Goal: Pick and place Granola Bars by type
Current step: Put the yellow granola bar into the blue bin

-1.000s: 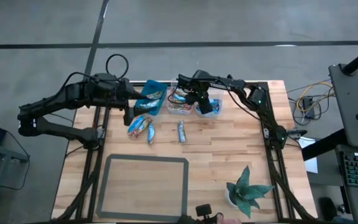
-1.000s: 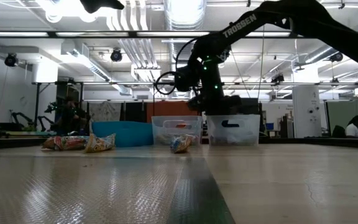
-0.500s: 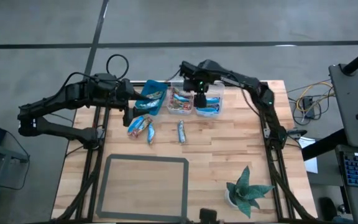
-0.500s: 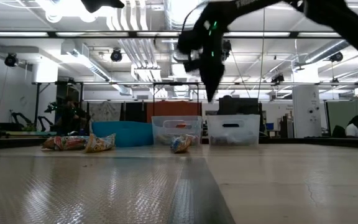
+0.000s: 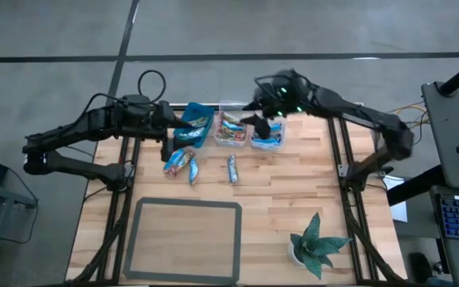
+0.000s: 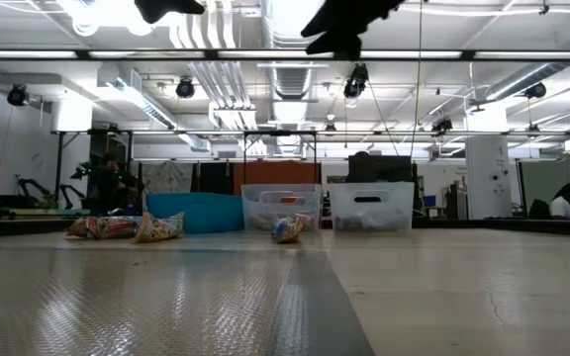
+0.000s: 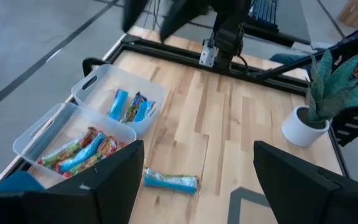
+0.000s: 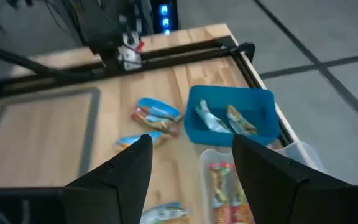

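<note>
The right gripper is seen lifted high over the right clear bin, fingers parted and nothing held between them. A second ago it was down inside that bin, nearly closed; half a second ago it was rising with the fingers already spread. A drop into that bin is the likely reading, so one more blue bar counts as sorted.

In the right clear bin, blue bars are lying. At nine o'clock of it, the middle clear bin is filled with reddish bars. Further toward nine, the teal bin holds two silvery bars.

On the table, toward six o'clock of the bins, one blue bar is left loose, and a small cluster of mixed bars is lying at eight o'clock of the teal bin. These are unmoved over the last second.

The left gripper is parked beside the teal bin, opened wide and empty, unchanged.

The next pick can be judged one for the left arm.
</note>
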Robot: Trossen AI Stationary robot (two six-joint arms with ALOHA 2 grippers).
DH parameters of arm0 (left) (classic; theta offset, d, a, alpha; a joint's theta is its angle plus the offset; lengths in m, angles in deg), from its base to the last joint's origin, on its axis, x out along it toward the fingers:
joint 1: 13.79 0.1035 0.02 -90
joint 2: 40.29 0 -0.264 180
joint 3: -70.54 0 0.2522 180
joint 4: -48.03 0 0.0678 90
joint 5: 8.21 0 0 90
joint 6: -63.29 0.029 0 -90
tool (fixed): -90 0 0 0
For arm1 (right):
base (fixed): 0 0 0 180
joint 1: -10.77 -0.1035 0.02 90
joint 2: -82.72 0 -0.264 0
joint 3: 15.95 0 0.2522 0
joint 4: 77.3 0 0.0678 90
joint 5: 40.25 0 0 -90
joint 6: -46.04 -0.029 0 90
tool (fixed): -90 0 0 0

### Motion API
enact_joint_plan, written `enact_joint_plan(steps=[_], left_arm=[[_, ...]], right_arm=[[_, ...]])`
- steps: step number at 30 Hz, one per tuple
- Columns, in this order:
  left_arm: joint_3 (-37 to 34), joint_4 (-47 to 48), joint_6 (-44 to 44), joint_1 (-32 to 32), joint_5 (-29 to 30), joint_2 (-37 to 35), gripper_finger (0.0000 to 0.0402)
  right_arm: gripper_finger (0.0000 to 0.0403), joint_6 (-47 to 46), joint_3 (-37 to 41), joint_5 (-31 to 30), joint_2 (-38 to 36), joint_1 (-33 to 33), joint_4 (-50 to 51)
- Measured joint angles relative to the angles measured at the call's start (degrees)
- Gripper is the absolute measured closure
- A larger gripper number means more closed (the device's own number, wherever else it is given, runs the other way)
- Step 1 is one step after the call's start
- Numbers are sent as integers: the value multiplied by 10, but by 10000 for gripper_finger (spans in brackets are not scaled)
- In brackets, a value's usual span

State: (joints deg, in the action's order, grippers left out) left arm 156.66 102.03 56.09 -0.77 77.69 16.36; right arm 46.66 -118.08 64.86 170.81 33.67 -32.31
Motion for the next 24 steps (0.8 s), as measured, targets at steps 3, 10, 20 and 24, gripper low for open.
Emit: enact_joint_plan(steps=[3,10,20,24], left_arm=[[-24,-29,-1,0,0,7,119],[-59,-79,-76,0,61,67,119],[-61,-116,-220,-33,168,165,120],[-61,-134,-268,-56,263,192,120]], right_arm=[[193,-52,96,-2,-66,-17,-51],[193,-93,303,-3,-217,-89,-134],[193,-140,537,-17,-371,-178,-336],[193,-147,594,-32,-416,-191,-377]])
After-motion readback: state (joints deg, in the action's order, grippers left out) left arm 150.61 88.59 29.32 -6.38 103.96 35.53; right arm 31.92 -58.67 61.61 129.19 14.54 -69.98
